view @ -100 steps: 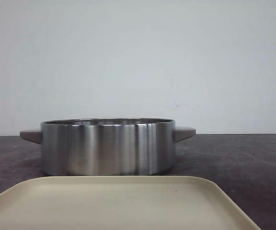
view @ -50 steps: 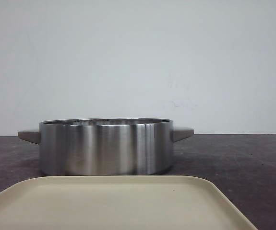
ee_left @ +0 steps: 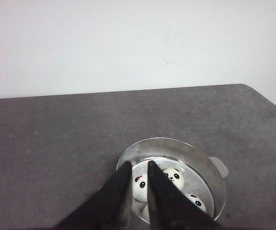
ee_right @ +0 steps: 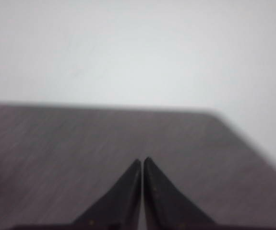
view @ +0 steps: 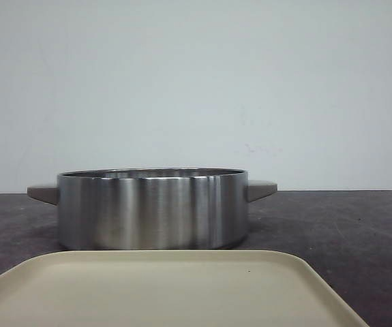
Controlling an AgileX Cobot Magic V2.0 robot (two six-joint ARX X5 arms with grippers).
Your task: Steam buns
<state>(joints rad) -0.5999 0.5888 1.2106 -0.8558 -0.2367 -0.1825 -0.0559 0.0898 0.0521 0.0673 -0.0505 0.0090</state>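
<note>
- The tabletop (view: 359, 225) is dark grey and goes back to a plain white wall (view: 196, 82).
- A big cream tray (view: 168, 289) lies flat at the near edge of the tabletop. I see nothing on the part of it that shows.
- A shiny metal pot (view: 153, 210) stands just behind the tray, about in the middle of the tabletop. It has a short grey handle on each side.
- My left gripper (ee_left: 138, 165) hangs above the pot. Its two black fingers (ee_left: 121, 184) are only a little way apart, and nothing is between them.
- My right gripper (ee_right: 142, 161) is over a bare part of the tabletop, near a far corner. Its two black tips touch each other and it has hold of nothing. That picture is blurry.
- The buns (ee_left: 173, 177) are down inside the pot, on its bottom. They are white and round with black panda faces. I can see four: two right under my left fingers, one beside them, and one closer to the pot's wall. My fingers hide part of the pot, so I cannot tell if more are in there.
</note>
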